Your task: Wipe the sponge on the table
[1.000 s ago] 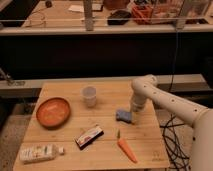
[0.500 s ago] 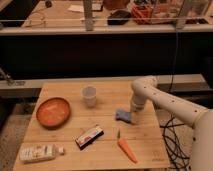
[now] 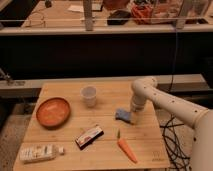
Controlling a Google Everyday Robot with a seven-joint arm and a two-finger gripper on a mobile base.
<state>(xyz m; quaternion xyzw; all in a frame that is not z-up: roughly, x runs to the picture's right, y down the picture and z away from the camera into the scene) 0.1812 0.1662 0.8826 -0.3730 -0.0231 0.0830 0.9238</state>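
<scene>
Sponge (image 3: 121, 115) flat on table (image 3: 65, 90), right of centre. Gripper (image 3: 134, 119) low at its right edge; clenched or released, cannot tell. Risks: soft pad slipping out mid-stroke under weak hold; wide sweep nudging carrot (image 3: 126, 149) or tipping clear cup (image 3: 89, 95).

- The table (image 3: 107, 92), a square top of light bamboo planks, carries six things
- A reddish-brown bowl (image 3: 53, 111) sits at its left side
- A clear cup (image 3: 89, 96) stands upright near the middle, toward the far edge
- The sponge (image 3: 121, 115), light blue, lies right of centre, with the gripper (image 3: 134, 120) down at its right edge
- A dark snack packet (image 3: 89, 136) lies near the front, a carrot (image 3: 127, 149) to its right
- A white tube (image 3: 40, 152) lies at the front left corner
</scene>
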